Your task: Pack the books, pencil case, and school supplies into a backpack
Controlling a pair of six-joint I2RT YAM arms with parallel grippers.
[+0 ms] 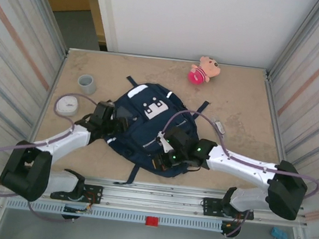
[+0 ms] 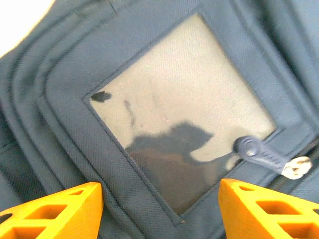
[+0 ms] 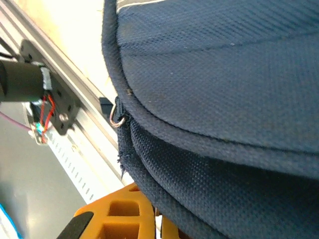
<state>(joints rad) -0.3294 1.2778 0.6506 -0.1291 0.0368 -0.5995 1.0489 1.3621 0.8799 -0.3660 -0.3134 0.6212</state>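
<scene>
The navy backpack (image 1: 147,121) lies flat mid-table, its white patch (image 1: 152,107) facing up. My left gripper (image 1: 111,120) hovers over its left side, and in the left wrist view it (image 2: 160,209) is open, its orange fingers (image 2: 55,209) wide apart above a greyish window panel (image 2: 184,99) and a blue zipper pull (image 2: 259,154). My right gripper (image 1: 164,154) is at the backpack's near edge; there it (image 3: 157,222) is shut on the fabric rim (image 3: 149,164). A slim silvery piece (image 1: 219,127) lies right of the bag. The book, pencil case and dark gadget are out of view.
A pink-and-tan plush toy (image 1: 203,70) sits at the back. A grey cup (image 1: 86,83) and a white rounded box (image 1: 67,106) stand left of the bag. The aluminium rail (image 1: 155,198) runs along the near edge, and corrugated walls close both sides.
</scene>
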